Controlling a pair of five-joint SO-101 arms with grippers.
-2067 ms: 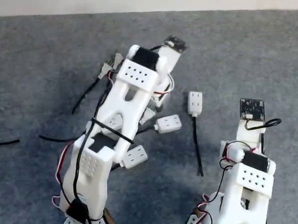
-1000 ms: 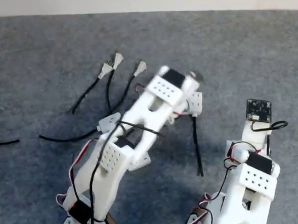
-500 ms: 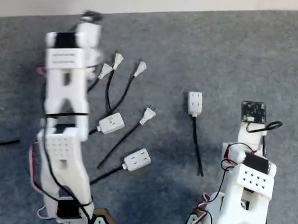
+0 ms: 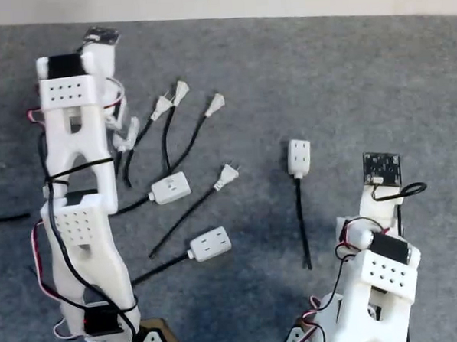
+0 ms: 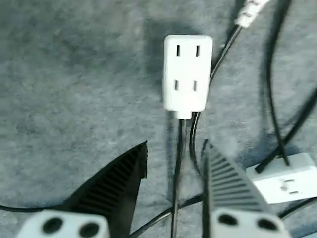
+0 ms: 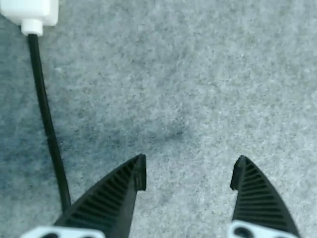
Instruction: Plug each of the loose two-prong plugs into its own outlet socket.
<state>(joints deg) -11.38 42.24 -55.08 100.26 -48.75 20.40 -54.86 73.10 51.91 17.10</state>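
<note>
My left gripper (image 5: 175, 148) is open and hangs over the black cable of a white two-outlet socket (image 5: 187, 72) just ahead of its fingertips, gripping nothing. In the high view the left arm (image 4: 70, 95) stretches to the far left, with a white piece (image 4: 127, 134) showing beside it. Three loose plugs (image 4: 181, 91) fan out at the back, and another plug (image 4: 227, 173) lies mid-table. More sockets lie at the left (image 4: 170, 188), the front (image 4: 209, 243) and the right (image 4: 299, 156). My right gripper (image 6: 191, 159) is open over bare carpet, beside that right socket's cable (image 6: 47, 124).
Grey carpet (image 4: 362, 80) covers the table. Black cables (image 4: 302, 224) trail from the sockets and plugs across the left and middle. A cable end (image 4: 7, 218) lies at the far left edge. The right arm (image 4: 379, 274) stands at the front right.
My left arm has swung from the middle of the table over to the far left, uncovering the plugs and sockets in the centre. The right arm has hardly moved.
</note>
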